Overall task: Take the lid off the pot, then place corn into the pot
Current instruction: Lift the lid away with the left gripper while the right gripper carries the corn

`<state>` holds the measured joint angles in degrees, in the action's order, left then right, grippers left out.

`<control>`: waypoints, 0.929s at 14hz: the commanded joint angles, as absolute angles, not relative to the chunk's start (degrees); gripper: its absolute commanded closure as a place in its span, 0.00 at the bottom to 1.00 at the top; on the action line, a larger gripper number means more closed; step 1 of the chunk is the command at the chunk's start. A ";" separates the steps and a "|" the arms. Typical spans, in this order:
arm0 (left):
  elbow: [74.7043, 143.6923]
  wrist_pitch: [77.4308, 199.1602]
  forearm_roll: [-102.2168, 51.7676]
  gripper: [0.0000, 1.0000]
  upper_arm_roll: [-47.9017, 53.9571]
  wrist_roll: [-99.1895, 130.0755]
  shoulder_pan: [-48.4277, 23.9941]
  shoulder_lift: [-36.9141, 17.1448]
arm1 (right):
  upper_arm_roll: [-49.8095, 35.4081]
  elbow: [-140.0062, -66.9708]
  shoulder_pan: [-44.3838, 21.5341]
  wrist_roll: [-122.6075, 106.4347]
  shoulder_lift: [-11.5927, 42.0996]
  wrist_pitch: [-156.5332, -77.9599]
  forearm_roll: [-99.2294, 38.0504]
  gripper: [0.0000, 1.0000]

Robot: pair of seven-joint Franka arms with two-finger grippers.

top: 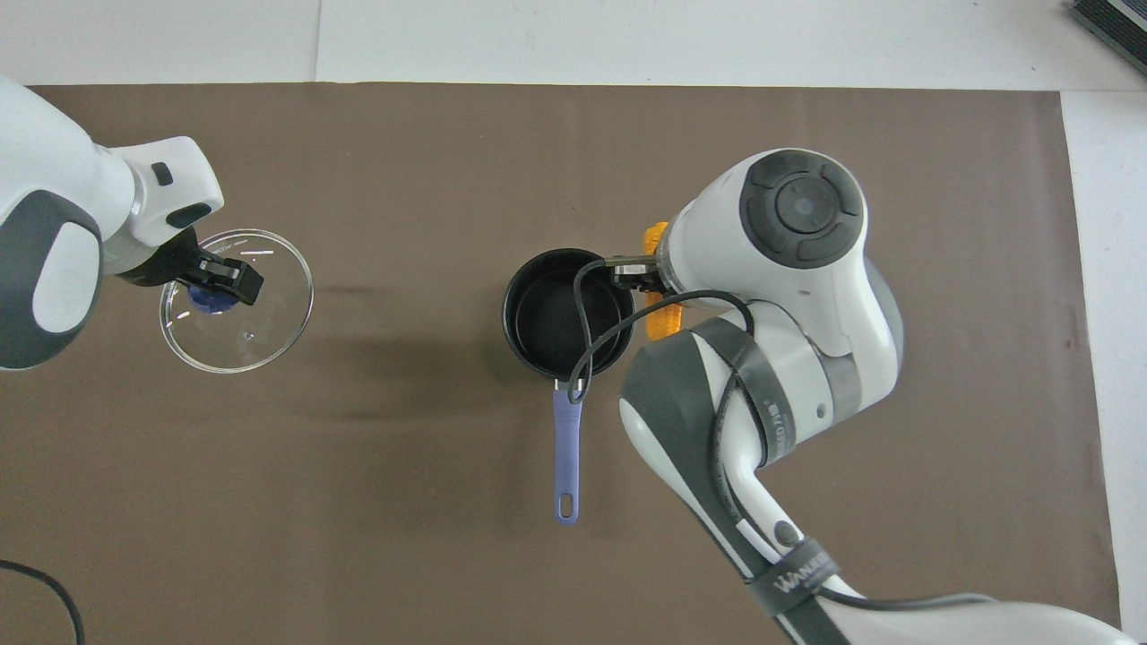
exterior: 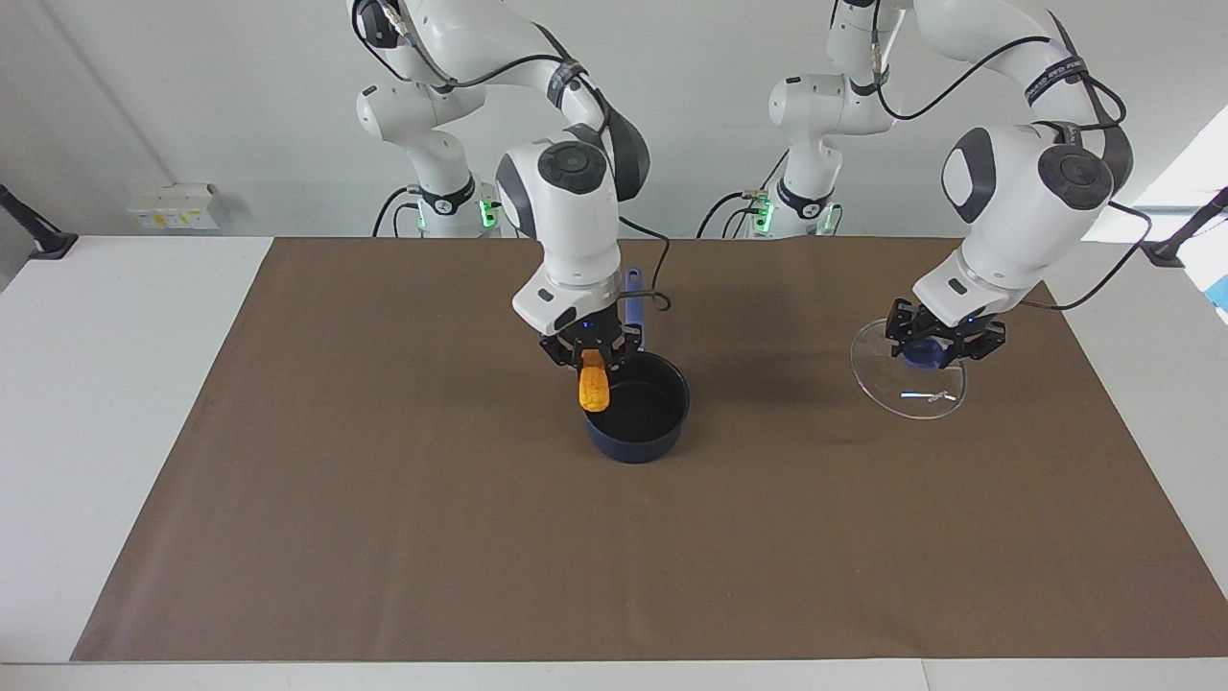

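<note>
The dark navy pot stands open on the brown mat, its blue handle pointing toward the robots. My right gripper is shut on the orange corn and holds it level in the air over the pot's rim at the right arm's end. In the overhead view the wrist hides most of the corn beside the pot. The glass lid is in the air above the mat, toward the left arm's end. My left gripper is shut on its blue knob.
The brown mat covers most of the white table. A black cable from the right wrist hangs over the pot. Small white boxes sit at the table's edge, at the right arm's end.
</note>
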<state>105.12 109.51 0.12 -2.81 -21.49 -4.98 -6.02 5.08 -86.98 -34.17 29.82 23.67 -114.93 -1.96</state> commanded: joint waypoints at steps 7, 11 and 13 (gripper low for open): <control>124.09 133.57 -0.62 1.00 -2.29 -30.85 2.11 -5.01 | 5.27 -85.25 -36.56 30.94 30.06 -121.18 -1.58 1.00; 124.45 135.61 -0.62 1.00 -2.29 -30.76 2.11 -8.16 | 4.92 -87.09 -37.17 29.97 29.97 -122.25 -2.11 1.00; 124.45 135.97 -0.62 1.00 -2.29 -30.50 2.20 -9.14 | 4.83 -87.89 -37.35 30.14 30.06 -122.43 -1.93 1.00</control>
<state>123.89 133.94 0.06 -2.80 -29.74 1.28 -8.34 5.02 -86.62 -37.08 29.99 30.05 -120.79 -1.96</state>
